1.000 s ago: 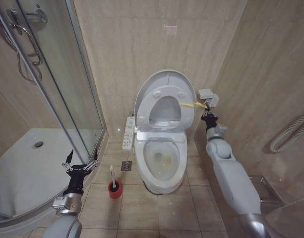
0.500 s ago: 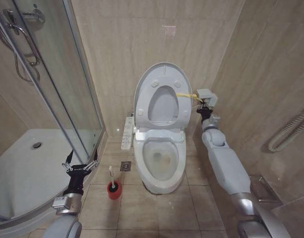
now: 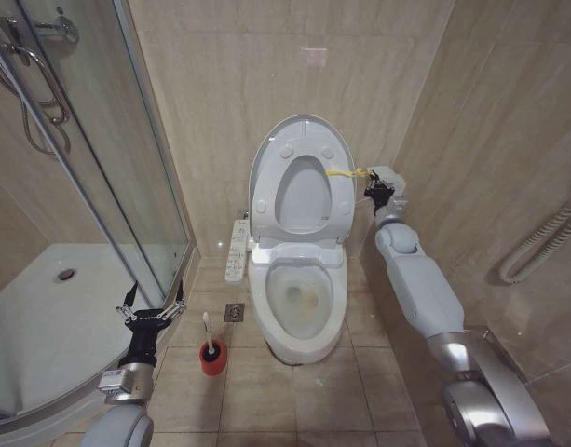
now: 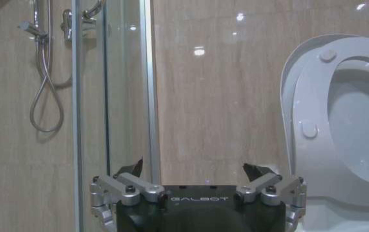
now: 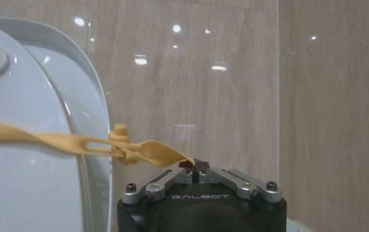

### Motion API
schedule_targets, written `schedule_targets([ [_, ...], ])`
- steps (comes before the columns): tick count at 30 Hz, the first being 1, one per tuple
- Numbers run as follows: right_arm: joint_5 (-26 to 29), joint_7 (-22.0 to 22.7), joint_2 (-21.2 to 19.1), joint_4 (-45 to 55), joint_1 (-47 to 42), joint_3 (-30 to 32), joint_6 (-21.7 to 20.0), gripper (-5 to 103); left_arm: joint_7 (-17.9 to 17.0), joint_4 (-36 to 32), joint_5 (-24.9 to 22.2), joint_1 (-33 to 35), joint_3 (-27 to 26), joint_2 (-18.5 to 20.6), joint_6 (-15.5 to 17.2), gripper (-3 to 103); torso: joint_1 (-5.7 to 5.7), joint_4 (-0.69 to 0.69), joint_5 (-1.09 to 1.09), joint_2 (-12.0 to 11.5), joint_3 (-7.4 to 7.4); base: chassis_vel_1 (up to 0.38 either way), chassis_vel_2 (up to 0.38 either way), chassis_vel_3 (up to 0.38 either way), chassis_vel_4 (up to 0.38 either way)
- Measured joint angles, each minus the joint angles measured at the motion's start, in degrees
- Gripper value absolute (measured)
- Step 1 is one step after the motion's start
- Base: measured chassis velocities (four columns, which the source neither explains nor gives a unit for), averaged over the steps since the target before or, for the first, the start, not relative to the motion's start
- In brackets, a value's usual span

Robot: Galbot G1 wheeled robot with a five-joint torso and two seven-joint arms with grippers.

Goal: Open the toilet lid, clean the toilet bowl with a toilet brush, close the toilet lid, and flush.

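The toilet lid (image 3: pixel 302 200) stands upright against the back wall, with the ring-shaped seat (image 3: pixel 266 200) raised in front of it. Its yellow strap (image 3: pixel 344 172) runs to my right gripper (image 3: pixel 375 192), which is shut on the strap's end (image 5: pixel 152 151) beside the lid's edge (image 5: pixel 74 82). Below, the toilet bowl (image 3: pixel 299 346) is uncovered. The toilet brush (image 3: pixel 207 328) stands in its red cup (image 3: pixel 211 359) on the floor left of the bowl. My left gripper (image 3: pixel 153 313) hangs open near the shower door, left of the brush, its fingers (image 4: pixel 134 168) spread wide with nothing between them.
A glass shower enclosure (image 3: pixel 127 186) with a white tray (image 3: pixel 43 307) takes up the left side. A control panel (image 3: pixel 236 250) sticks out at the bowl's left, with a floor drain (image 3: pixel 234 313) below it. A curved hose (image 3: pixel 537 247) hangs on the right wall.
The lid has swung up and back to the wall, and my right gripper has followed toward the wall with the strap in it. My left arm has stayed still.
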Motion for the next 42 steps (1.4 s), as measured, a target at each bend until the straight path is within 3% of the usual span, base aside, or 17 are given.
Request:
schedule_targets([
  [7,-0.1,0.4,0.2,0.9,0.3,-0.9,-0.3,1,0.0,0.0,0.0,0.0,0.0,0.0,0.0,100,0.0,0.05,-0.01,0.0,0.0,0.0,0.0,0.0,0.0],
  [17,2.4,1.0,-3.4,9.1,-6.6,-0.7,-2.1,1,0.0,0.0,0.0,0.0,0.0,0.0,0.0,100,-0.01,0.05,-0.01,0.0,-0.01,0.0,0.0,0.0,0.0],
  [26,3.2,1.8,-3.9,12.4,-9.2,-0.4,-3.6,5,0.0,0.0,0.0,0.0,0.0,0.0,0.0,100,-0.01,0.02,0.0,0.0,-0.01,0.0,0.0,0.0,0.0],
  [27,3.2,1.8,-3.9,12.5,-9.4,-0.4,-3.6,32,0.0,0.0,0.0,0.0,0.0,0.0,0.0,100,-0.01,0.02,-0.01,0.0,-0.01,0.0,0.0,0.0,0.0],
  [34,3.1,2.1,-3.4,12.8,-10.1,-0.4,-3.6,32,0.0,0.0,0.0,0.0,0.0,0.0,0.0,100,-0.01,0.04,-0.01,0.0,-0.01,0.0,0.0,0.0,0.0],
  [35,3.1,2.2,-3.4,12.8,-10.3,-0.4,-3.7,59,0.0,0.0,0.0,0.0,0.0,0.0,0.0,100,-0.01,0.04,-0.01,0.0,-0.01,0.0,0.0,0.0,0.0],
  [41,3.1,2.9,-4.9,14.2,-13.1,0.6,-3.8,59,0.0,0.0,0.0,0.0,0.0,0.0,0.0,100,-0.01,0.04,-0.01,0.0,-0.01,0.0,0.0,0.0,0.0],
  [42,3.3,3.0,-5.5,14.8,-14.3,1.1,-3.9,86,0.0,0.0,0.0,0.0,0.0,0.0,0.0,100,0.0,0.04,-0.01,0.0,-0.01,0.0,0.0,0.0,0.0],
])
